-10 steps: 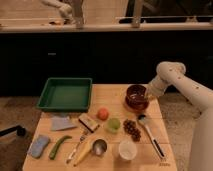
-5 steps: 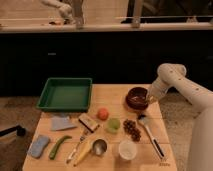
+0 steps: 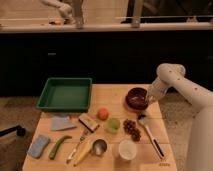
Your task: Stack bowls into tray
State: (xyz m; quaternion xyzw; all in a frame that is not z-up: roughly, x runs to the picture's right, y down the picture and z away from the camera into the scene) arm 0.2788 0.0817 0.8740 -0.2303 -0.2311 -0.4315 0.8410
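A dark maroon-brown bowl (image 3: 135, 98) with another bowl in it stands upright on the wooden table (image 3: 115, 92), right of centre near the far edge. My gripper (image 3: 148, 96) hangs from the white arm (image 3: 175, 80) at the bowl's right rim, touching or just above it. The green tray (image 3: 65, 94) lies at the table's far left with nothing in it, about a tray's width left of the bowl. I see no orange bowl on its own.
A small orange ball (image 3: 103, 114) and a green apple (image 3: 113, 125) lie between bowl and tray, and grapes in front of the bowl. Nearer the front are a white cup (image 3: 126, 149), a steel cup (image 3: 99, 146), a banana, a fork, a spatula (image 3: 150, 134), a sponge (image 3: 39, 146) and a cloth.
My gripper has come down slightly at the maroon bowl's right rim. The upper bowl has come down with it into the one below; everything else stays in place.
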